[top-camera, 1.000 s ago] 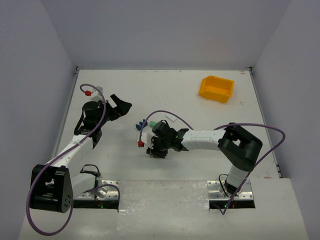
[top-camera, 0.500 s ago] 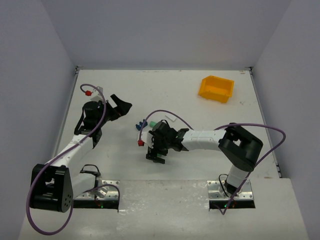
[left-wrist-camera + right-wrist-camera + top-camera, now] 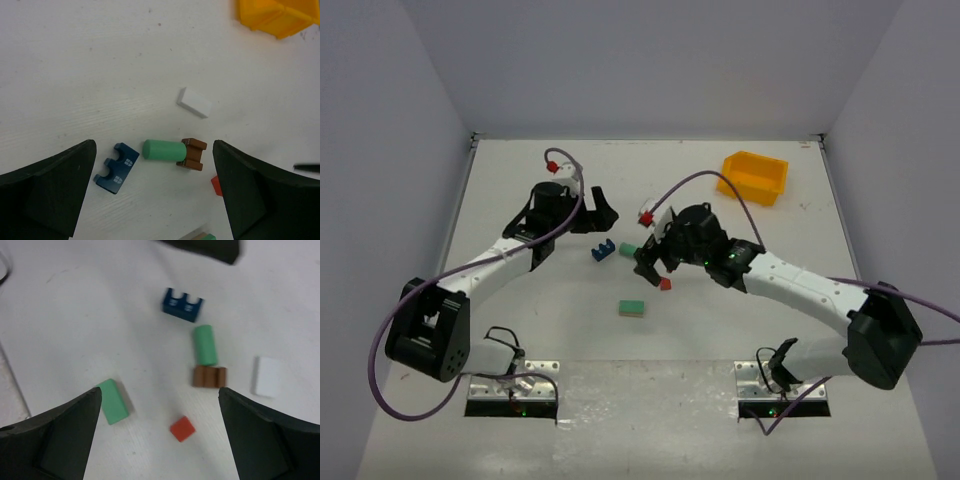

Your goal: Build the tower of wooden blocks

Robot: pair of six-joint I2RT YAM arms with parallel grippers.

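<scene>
Left gripper (image 3: 155, 192), right gripper (image 3: 157, 437): wide, empty. Yellow plastic bin (image 3: 280, 15), 1 o'clock: left wrist view, not right. Green rectangular wooden brick (image 3: 113, 401), 8 o'clock: right wrist view.

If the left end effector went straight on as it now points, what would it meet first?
Probably the green cylinder, which lies centred ahead of the left end effector, between its open jaws and touching the brown piece. Depth is unclear.
</scene>
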